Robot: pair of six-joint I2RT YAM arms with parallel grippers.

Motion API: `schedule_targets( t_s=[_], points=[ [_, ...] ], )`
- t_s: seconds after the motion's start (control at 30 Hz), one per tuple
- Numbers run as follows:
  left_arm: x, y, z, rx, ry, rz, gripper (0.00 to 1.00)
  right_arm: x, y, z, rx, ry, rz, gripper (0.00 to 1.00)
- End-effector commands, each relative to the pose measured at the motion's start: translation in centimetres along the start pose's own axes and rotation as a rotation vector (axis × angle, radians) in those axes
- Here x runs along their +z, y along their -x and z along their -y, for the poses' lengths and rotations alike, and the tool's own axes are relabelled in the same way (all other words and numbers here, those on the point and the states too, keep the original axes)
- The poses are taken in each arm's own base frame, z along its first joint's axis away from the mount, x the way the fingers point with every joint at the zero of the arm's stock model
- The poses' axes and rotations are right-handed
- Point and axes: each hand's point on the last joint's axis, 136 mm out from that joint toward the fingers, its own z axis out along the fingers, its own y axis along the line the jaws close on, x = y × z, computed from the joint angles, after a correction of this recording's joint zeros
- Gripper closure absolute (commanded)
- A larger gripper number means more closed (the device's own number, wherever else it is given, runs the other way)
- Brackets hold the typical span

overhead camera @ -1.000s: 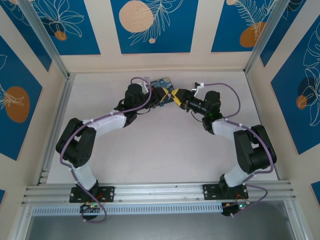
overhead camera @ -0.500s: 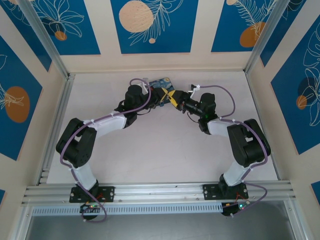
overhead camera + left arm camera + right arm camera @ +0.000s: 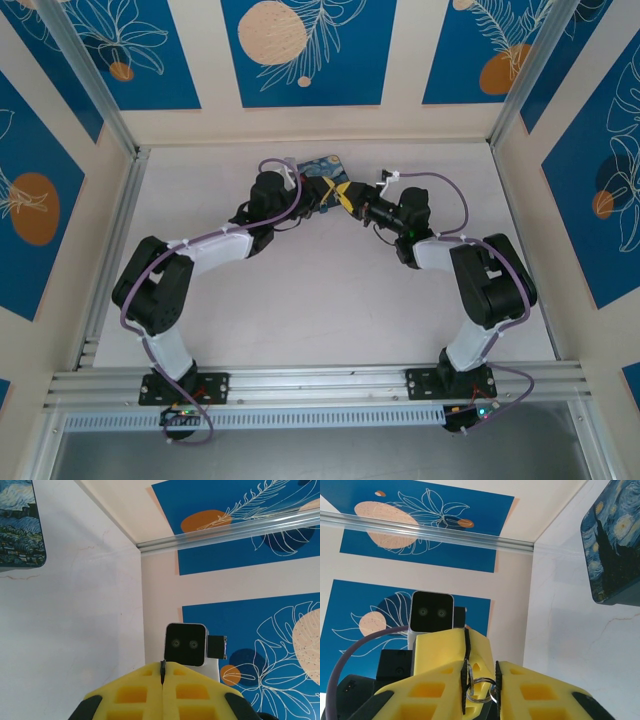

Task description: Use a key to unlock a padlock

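The left pincer point(image 3: 163, 675) pinches the key point(image 3: 162, 665) and the right pincer point(image 3: 481, 679) is closing around its metal rings; later, align key and keyway squarely before pushing.

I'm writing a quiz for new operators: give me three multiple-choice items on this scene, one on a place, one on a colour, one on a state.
1. Where is the blue-and-yellow starry-night painted box? A at the table's far side; B between the arm bases; C on a wall.
2. What colour are the right gripper's fingers? A red; B yellow; C white.
3. The right gripper is: A wide open; B closing on a thin silvery metal loop; C shut on the box.
1 A: top view shows it there. 2 B: wrist view shows yellow. 3 B: the loop is between the fingers, which have not yet shut on it.
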Motion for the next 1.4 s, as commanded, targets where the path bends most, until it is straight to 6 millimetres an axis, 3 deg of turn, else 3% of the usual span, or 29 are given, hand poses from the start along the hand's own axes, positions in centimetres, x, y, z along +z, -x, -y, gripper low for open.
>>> schedule_targets(
  t_s=[0.0, 0.37, 0.73, 0.9, 0.97, 1.0, 1.07, 1.2, 1.37],
  points=[
    [-0.5, 0.0, 1.4, 0.015, -0.042, 0.017, 1.00, 0.7, 0.3, -1.1, -0.021, 0.042, 0.007, 0.78],
    [-0.5, 0.0, 1.1, 0.017, -0.037, 0.020, 1.00, 1.4, 0.0, -1.6, -0.019, 0.059, -0.011, 0.78],
    [-0.5, 0.1, 1.0, 0.017, -0.033, 0.027, 1.00, 1.3, -0.5, -0.9, -0.005, 0.046, -0.025, 1.00],
    [-0.8, 0.1, 1.8, 0.038, -0.041, 0.019, 1.00, 0.7, -0.4, -0.3, -0.007, 0.040, -0.021, 1.00],
    [-1.5, 0.6, 2.1, 0.060, -0.022, 0.028, 0.56, -0.1, -0.1, -0.1, -0.013, 0.040, -0.013, 1.00],
    [-2.0, 1.0, 2.2, 0.072, -0.008, 0.038, 0.42, -0.4, 0.1, 0.0, -0.014, 0.040, -0.011, 1.00],
    [-3.4, 1.8, 2.1, 0.101, 0.020, 0.061, 0.24, -1.1, 0.4, 0.3, -0.014, 0.035, -0.008, 1.00],
    [-5.3, 2.5, 1.1, 0.130, 0.063, 0.067, 0.10, -1.7, 0.9, 0.5, -0.025, 0.031, -0.029, 1.00],
    [-6.1, 1.5, -3.1, 0.150, 0.149, -0.010, 0.01, -1.1, 2.9, 1.0, -0.051, 0.013, -0.060, 1.00]
  ],
)
